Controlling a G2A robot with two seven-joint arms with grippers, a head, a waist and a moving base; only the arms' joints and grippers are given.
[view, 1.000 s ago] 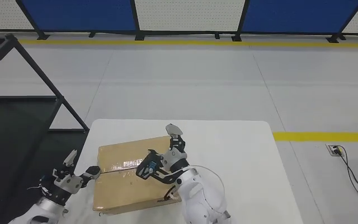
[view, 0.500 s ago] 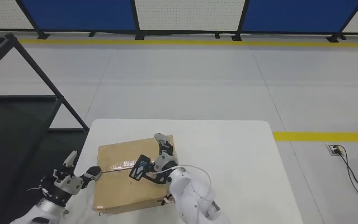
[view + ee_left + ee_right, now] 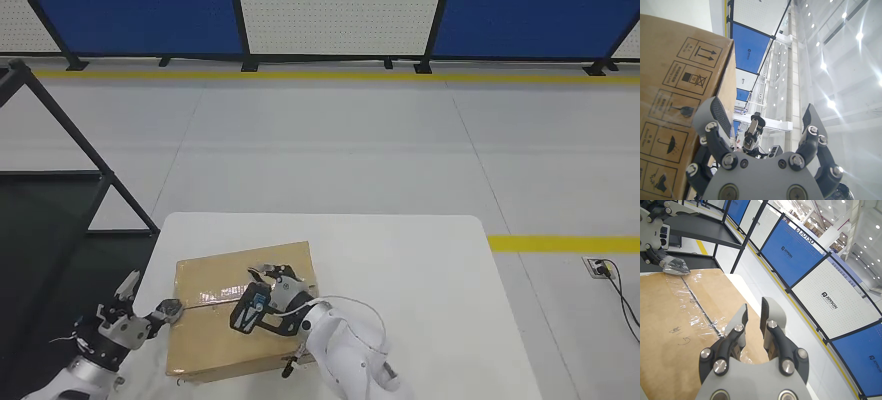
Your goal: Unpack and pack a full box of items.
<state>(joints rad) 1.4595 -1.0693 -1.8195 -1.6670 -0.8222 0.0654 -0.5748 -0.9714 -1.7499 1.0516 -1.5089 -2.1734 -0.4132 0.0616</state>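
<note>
Right gripper jaws narrow, above taped box top. Left gripper jaws wide, one finger at box's left edge. Box near table front-left corner.

The left gripper is showing grey fingers with black ribbed pads, black linkages and silver screws on a grey plate. The right gripper is presenting the same build. The right arm is wearing a white shell, a thin pale cable looping alongside.

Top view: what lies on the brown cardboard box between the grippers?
A clear-taped seam across the brown cardboard box top, from left gripper to right gripper; right wrist view too.
</note>
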